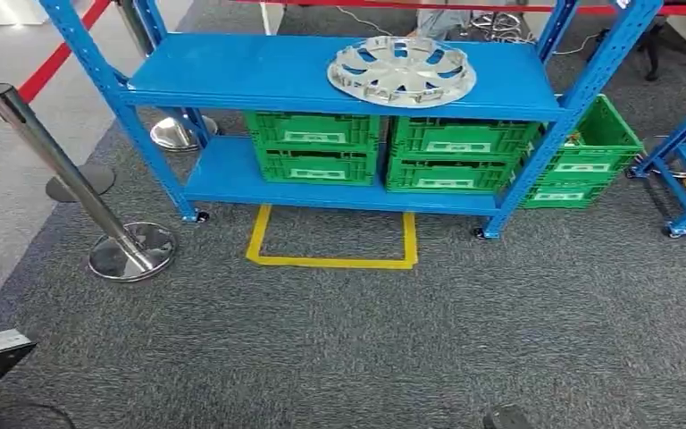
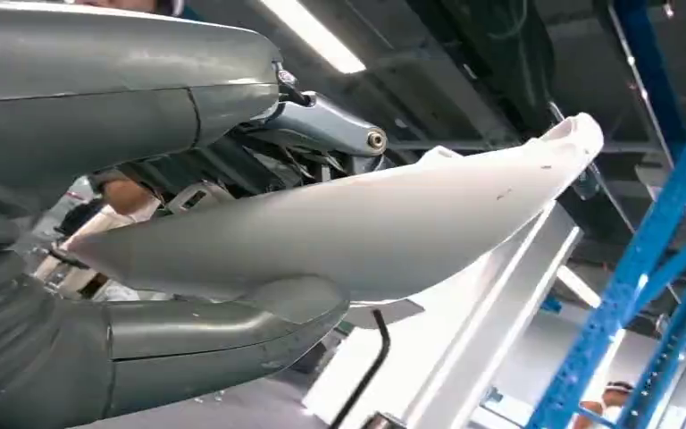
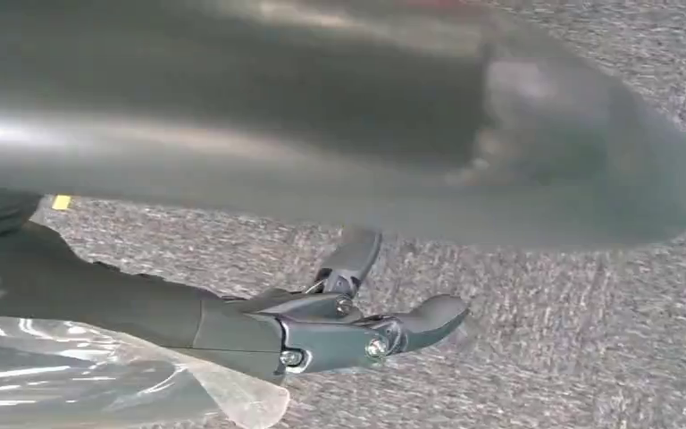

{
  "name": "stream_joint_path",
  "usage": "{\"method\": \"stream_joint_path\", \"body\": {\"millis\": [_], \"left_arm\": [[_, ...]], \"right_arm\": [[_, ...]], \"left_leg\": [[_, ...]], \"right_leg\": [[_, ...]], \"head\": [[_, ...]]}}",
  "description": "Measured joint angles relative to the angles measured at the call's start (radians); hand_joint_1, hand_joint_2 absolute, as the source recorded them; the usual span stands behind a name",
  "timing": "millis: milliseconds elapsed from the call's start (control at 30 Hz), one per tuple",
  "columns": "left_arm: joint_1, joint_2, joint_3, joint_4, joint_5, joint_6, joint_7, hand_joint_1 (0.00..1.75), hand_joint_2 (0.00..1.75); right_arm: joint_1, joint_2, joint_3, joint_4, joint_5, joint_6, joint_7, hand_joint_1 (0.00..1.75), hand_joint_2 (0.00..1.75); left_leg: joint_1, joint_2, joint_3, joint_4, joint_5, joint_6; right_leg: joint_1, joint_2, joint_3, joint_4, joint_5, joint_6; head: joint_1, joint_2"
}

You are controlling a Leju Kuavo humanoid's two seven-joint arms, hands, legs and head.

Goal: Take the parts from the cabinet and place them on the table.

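Observation:
A silver wheel cover [image 1: 402, 70] lies flat on the top shelf of the blue rack [image 1: 232, 71], right of its middle. My right hand [image 3: 357, 322] hangs over the grey carpet with its fingers stretched out and nothing in them. In the left wrist view my left hand [image 2: 125, 98] points up towards the ceiling. A long pale curved shape [image 2: 393, 223] lies between its grey thumb [image 2: 214, 344] and its darker fingers [image 2: 322, 125]. I cannot tell whether that shape is a held part or a piece of the hand.
Four green crates [image 1: 313, 147] [image 1: 460, 154] stand on the rack's lower shelf and two more [image 1: 585, 156] on the floor at its right end. A yellow tape outline [image 1: 330, 261] marks the carpet before the rack. A steel barrier post [image 1: 129, 250] stands at the left.

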Motion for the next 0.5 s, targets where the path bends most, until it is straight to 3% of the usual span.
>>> {"method": "stream_joint_path", "body": {"millis": [33,100,133,167,200,233,267,300,367,400,467,500], "left_arm": [[-0.002,0.000,0.000,0.000,0.000,0.000,-0.003,1.75,1.75],[0.000,-0.002,0.000,0.000,0.000,0.000,-0.003,1.75,1.75],[-0.001,-0.002,0.000,0.000,0.000,0.000,-0.005,1.75,1.75],[-0.001,-0.002,0.000,0.000,0.001,0.000,-0.006,1.75,1.75],[0.000,-0.003,0.000,0.000,0.002,0.000,-0.006,1.75,1.75],[0.000,-0.003,-0.001,0.000,0.002,0.000,-0.006,1.75,1.75],[0.000,-0.003,-0.001,0.000,0.002,0.000,-0.006,1.75,1.75],[0.000,-0.003,-0.001,0.000,0.002,0.000,-0.006,1.75,1.75],[-0.001,-0.003,-0.001,0.000,0.010,0.000,-0.006,1.75,1.75],[0.001,-0.003,-0.001,0.000,0.011,0.000,-0.006,1.75,1.75],[0.000,-0.003,-0.003,0.000,0.018,0.000,-0.008,1.75,1.75],[0.001,-0.003,-0.003,0.000,0.021,0.000,-0.008,1.75,1.75]], "right_arm": [[0.001,0.001,0.000,0.000,0.000,0.000,0.000,0.00,0.00],[0.001,0.001,0.000,0.002,0.000,0.000,0.001,0.00,0.00],[0.000,0.001,0.000,0.003,0.000,0.000,0.002,0.00,0.00],[0.001,0.001,0.000,0.004,0.000,0.000,0.002,0.00,0.00],[0.001,0.002,0.000,0.005,0.000,0.000,0.002,0.00,0.00],[0.001,0.002,0.000,0.006,0.000,0.000,0.002,0.00,0.00],[0.001,0.002,0.000,0.006,0.000,0.000,0.002,0.00,0.00],[0.001,0.002,-0.001,0.007,0.000,0.000,0.002,0.00,0.00],[0.000,0.002,-0.004,0.007,0.000,-0.002,0.000,0.00,0.00],[0.000,0.002,-0.005,0.007,0.000,-0.002,0.000,0.00,0.00],[0.003,0.002,-0.006,0.007,-0.002,-0.004,-0.001,0.00,0.00],[0.007,0.002,-0.005,0.006,-0.002,-0.005,-0.001,0.00,0.00]], "left_leg": [[-0.002,0.002,-0.012,0.000,0.010,0.007],[-0.004,0.003,-0.036,0.001,0.029,0.014],[-0.005,0.003,-0.050,0.001,0.039,0.016],[-0.006,0.003,-0.063,0.002,0.050,0.015],[-0.007,0.003,-0.077,0.003,0.060,0.015],[-0.007,0.003,-0.092,0.003,0.069,0.012],[-0.007,0.003,-0.105,0.005,0.079,0.010],[-0.007,0.002,-0.113,0.007,0.087,0.006],[-0.013,0.003,-0.128,0.014,0.100,-0.003],[-0.013,0.004,-0.132,0.014,0.112,-0.008],[-0.011,0.003,-0.138,0.011,0.130,-0.015],[-0.011,0.001,-0.142,0.014,0.123,-0.020]], "right_leg": [[0.000,0.005,-0.017,0.026,-0.047,0.005],[-0.002,0.009,-0.057,0.170,-0.164,0.010],[-0.003,0.010,-0.074,0.242,-0.202,0.013],[-0.003,0.010,-0.081,0.294,-0.211,0.015],[-0.003,0.010,-0.072,0.307,-0.191,0.015],[-0.003,0.010,-0.040,0.280,-0.150,0.015],[-0.003,0.010,0.008,0.217,-0.109,0.013],[-0.003,0.010,0.068,0.130,-0.085,0.009],[0.000,0.012,0.181,-0.036,-0.110,0.005],[0.000,0.013,0.186,-0.057,-0.121,0.004],[0.003,0.014,0.171,-0.048,-0.112,-0.001],[-0.004,0.011,0.156,-0.053,-0.100,-0.013]], "head": [[0.003,0.000],[0.005,0.000],[0.004,0.000],[0.005,0.000],[0.003,0.000],[0.005,0.000],[0.004,0.000],[0.004,0.000],[0.003,0.000],[0.003,0.000],[0.003,0.000],[0.003,0.000]]}}
